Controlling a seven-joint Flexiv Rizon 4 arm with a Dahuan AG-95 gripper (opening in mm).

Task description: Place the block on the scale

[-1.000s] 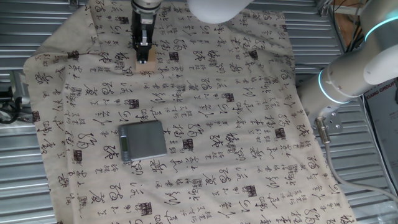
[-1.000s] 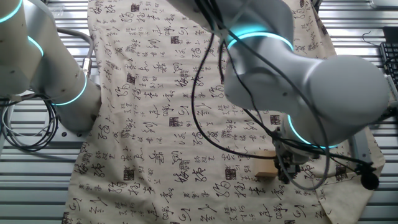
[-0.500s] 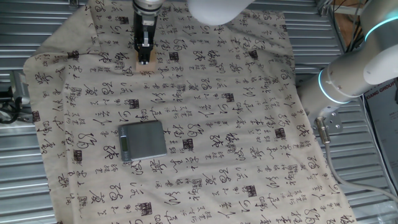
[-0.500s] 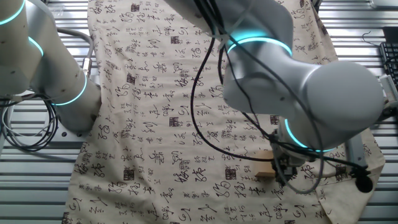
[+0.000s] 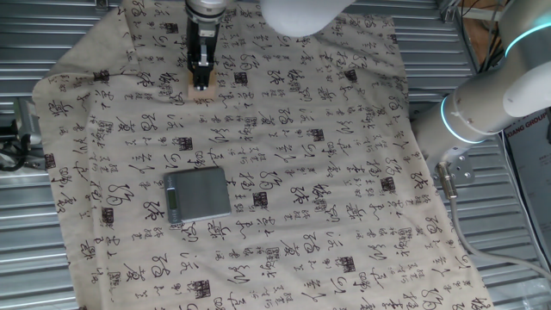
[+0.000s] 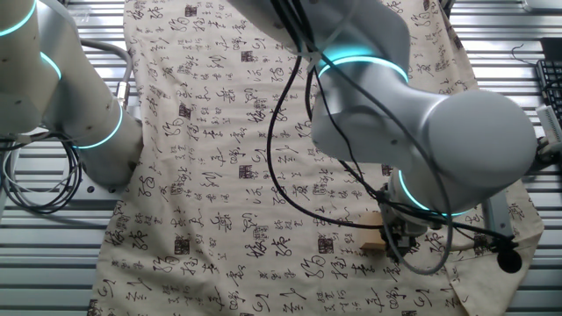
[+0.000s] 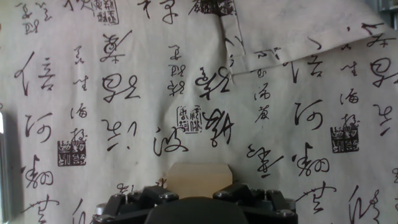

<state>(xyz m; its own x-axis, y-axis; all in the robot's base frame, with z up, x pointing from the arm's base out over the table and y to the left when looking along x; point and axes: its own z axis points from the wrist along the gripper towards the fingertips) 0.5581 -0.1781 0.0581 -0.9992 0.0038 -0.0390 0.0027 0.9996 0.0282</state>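
The block (image 5: 201,89), a small tan wooden cube, sits on the printed cloth at the far edge of the table. It also shows in the other fixed view (image 6: 376,239) and at the bottom of the hand view (image 7: 199,178). My gripper (image 5: 201,77) is straight over it, with the fingers not yet down beside the cube; the jaws look open and the block rests on the cloth. The scale (image 5: 198,193), a flat grey square plate with a strip on its left edge, lies nearer the front, well apart from the gripper.
A cloth with black calligraphy (image 5: 327,172) covers the table over a ribbed metal surface (image 5: 34,258). A second arm's white base (image 5: 491,103) stands at the right edge. A fold in the cloth (image 7: 261,56) lies to the left of the block.
My gripper has come down slightly over the block. The block and the scale have not moved.
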